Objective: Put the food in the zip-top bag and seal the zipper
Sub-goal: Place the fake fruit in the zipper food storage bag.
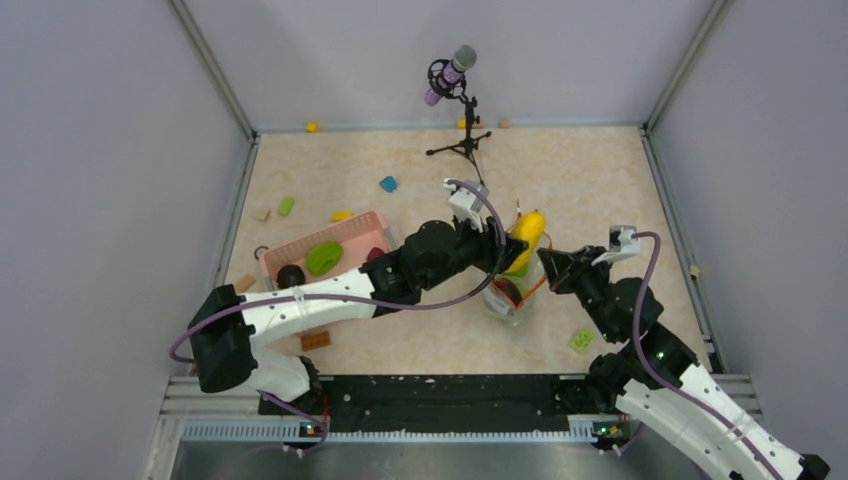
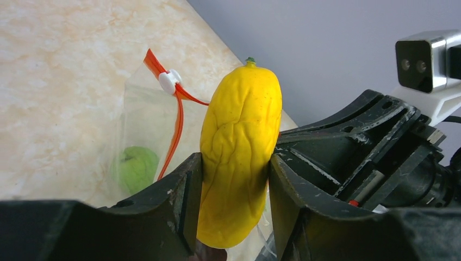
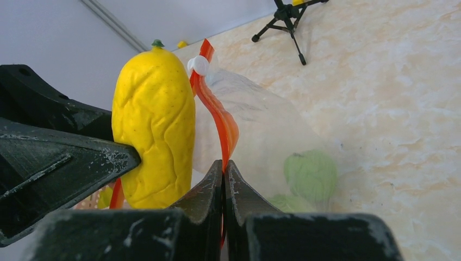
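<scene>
The clear zip-top bag (image 1: 512, 296) stands upright near the middle of the worktop (image 1: 420, 160), its mouth facing up. Through its side a light green piece of food (image 2: 136, 167) shows low inside. The orange-red zipper (image 3: 217, 111) runs along the mouth, with the white slider (image 2: 169, 81) at its upper end. The right claw (image 3: 223, 171) is pressed together on this strip, pinching the bag's edge. The left claw (image 2: 234, 163) is clamped on the yellow banana-like piece (image 2: 239, 157), held upright with its small green tip on top, just beside the zipper and above the bag.

The pink basket (image 1: 300, 252) lies to the left, partly under the left arm. In it are a bright green piece (image 1: 323, 258) and a dark brown round piece (image 1: 291, 275); a maroon piece (image 1: 375, 254) sits at its right end, next to the arm.

The worktop is beige and marbled. Loose on it are a blue block (image 1: 388, 184), a small green piece (image 1: 286, 205), a small yellow piece (image 1: 342, 215), a green block (image 1: 581, 340) near the right arm and a tan block (image 1: 315, 340) near the left arm's base. A microphone on a black tripod (image 1: 455, 100) stands at the far side. Plain grey walls close in the worktop.
</scene>
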Motion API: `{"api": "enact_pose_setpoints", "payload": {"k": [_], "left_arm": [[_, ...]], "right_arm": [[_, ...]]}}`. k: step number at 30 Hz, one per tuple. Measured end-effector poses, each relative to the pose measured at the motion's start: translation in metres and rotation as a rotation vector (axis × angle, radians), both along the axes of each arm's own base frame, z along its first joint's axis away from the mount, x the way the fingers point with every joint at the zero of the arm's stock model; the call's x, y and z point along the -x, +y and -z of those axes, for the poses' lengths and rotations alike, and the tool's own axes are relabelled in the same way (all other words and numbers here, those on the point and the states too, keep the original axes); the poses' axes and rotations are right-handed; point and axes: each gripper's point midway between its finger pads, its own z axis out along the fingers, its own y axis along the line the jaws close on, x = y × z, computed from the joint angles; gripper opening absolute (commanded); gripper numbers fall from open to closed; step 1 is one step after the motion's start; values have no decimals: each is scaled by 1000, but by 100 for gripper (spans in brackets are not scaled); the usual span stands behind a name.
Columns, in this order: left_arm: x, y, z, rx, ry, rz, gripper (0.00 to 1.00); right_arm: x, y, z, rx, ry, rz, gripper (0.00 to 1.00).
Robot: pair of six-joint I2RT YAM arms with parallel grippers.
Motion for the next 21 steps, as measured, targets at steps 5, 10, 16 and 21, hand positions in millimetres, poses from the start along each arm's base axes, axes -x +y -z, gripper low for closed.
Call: {"api": "enact_pose_setpoints", "payload": {"k": [5, 10, 16, 21], "left_arm": [[1, 1, 5, -19, -10, -22, 80], [3, 0, 6, -23, -15, -19, 96], [6, -2, 6, -29, -24, -8, 97], [10, 2, 3, -32, -30, 1, 97]], "right_arm": [[0, -1, 0, -1, -2, 6, 0], [0, -1, -1, -3, -5, 6, 0], [0, -1, -2, -5, -7, 6, 0], [0, -1, -2, -5, -7, 6, 0]]}}
